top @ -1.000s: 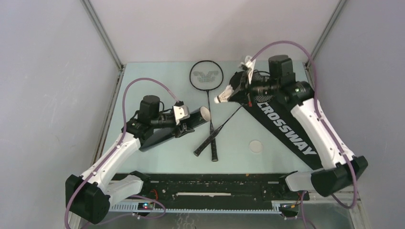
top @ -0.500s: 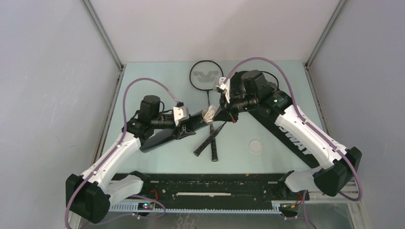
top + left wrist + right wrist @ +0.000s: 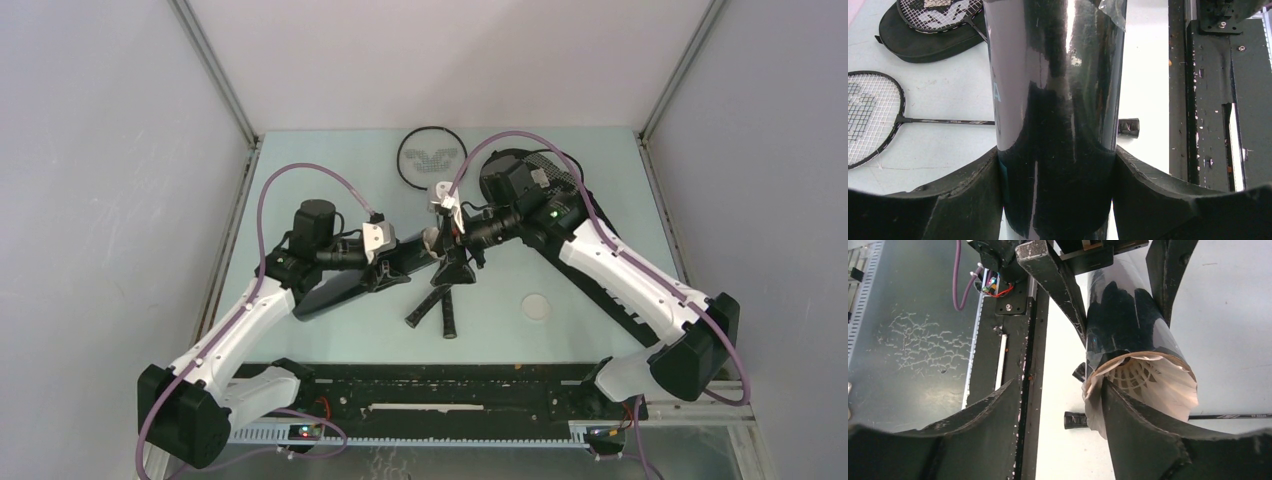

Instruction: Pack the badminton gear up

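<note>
Pale green bench [image 3: 330, 170] inside a grey-walled enclosure carries the gear. The left tool [image 3: 1055, 165] is clamped on the tube [image 3: 1053, 75], one finger pressed against each side, and holds it tilted with the open mouth raised off the bench and turned toward the other arm. This presents a steady opening for loading. The right tool [image 3: 1060, 390] sits at that mouth with its fingers apart and nothing visible between them. A shuttlecock [image 3: 1135, 377] lies just inside the tube mouth, its feather skirt facing outward. Judged from this, the step in hand is loading shuttlecocks into the tube, and this one looks seated but shallow. The first racket [image 3: 868, 120] lies flat on the bench. The second racket [image 3: 938, 10] rests with its head on the bag [image 3: 923, 47], at the far right of the bench. Neither racket is packed yet. A white disc [image 3: 536, 305] lies near the handles; it is probably the tube cap, left within reach for closing.
</note>
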{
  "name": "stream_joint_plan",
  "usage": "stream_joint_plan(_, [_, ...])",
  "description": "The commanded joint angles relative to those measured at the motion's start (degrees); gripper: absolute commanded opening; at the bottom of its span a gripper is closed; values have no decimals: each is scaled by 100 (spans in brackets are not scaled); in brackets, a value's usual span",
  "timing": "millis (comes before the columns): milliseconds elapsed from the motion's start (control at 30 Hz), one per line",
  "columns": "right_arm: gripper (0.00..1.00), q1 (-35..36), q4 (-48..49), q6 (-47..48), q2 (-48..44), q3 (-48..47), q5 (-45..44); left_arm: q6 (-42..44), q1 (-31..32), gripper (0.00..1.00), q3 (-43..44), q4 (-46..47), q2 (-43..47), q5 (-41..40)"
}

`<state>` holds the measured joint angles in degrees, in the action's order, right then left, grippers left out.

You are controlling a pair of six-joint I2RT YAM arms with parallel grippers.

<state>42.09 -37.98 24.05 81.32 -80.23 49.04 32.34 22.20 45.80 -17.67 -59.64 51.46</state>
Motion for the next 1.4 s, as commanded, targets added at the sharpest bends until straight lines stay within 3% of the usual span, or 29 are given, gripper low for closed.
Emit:
stream_joint_plan(0, [71, 157, -23, 200, 40, -36, 112, -163, -17, 19, 190, 279, 5, 279])
stream_joint_plan(500, [76, 492, 192, 207, 320, 148, -346, -491, -14, 19, 97, 578, 74, 376])
stream_joint_plan(667, [79, 150, 100, 324, -295, 139, -508, 46, -22, 19, 78, 246, 118, 105])
stream_joint_plan(900, [92, -719, -321, 501, -1095, 232, -396, 278, -55, 18, 74, 77, 154, -4])
stream_joint_plan(1067, [90, -1510, -733, 1078, -1678, 1048, -1009, 633, -57, 18, 129, -263, 225, -163])
stream_joint_plan(1200, [90, -2061, -880, 1295, -1889, 2165, -2061, 1032, -57, 19, 148, -645, 314, -251])
stream_joint_plan(1367, [88, -2619, -557, 1132, -1875, 3270, -2882, 1295, -49, 21, 79, -762, 395, -279])
